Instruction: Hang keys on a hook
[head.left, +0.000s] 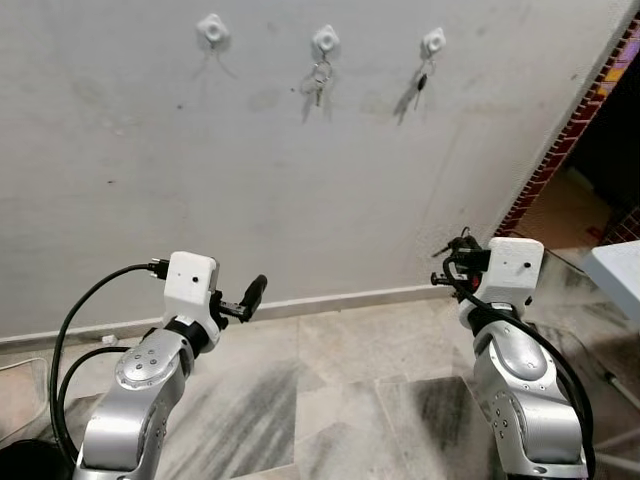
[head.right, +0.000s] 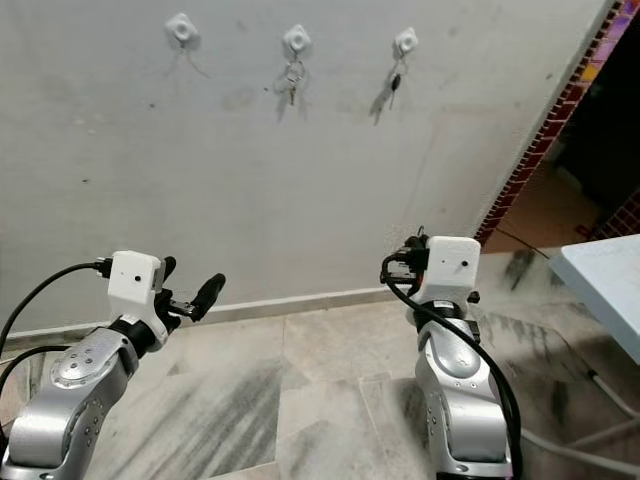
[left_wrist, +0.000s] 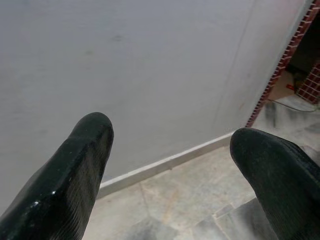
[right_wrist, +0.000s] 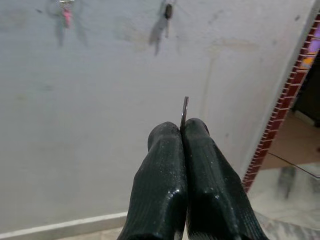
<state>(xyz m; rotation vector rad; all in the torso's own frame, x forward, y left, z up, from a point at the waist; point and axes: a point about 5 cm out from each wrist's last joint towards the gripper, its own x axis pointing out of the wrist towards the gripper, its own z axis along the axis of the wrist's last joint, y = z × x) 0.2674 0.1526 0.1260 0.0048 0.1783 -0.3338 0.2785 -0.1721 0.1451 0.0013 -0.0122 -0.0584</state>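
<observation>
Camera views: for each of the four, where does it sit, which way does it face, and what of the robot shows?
Left eye: on the head, facing forward and down at the wall with three hooks; shows both arms, the left gripper open.
Right eye: same head camera and scene, slightly offset.
Left wrist: looks along spread fingers at wall and floor.
Right wrist: looks along the right gripper, pinching a thin metal piece, toward the wall.
Shared: both wrist views show the brick edge.

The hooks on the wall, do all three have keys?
No, the left hook is bare; keys hang on the middle hook and right hook.
</observation>
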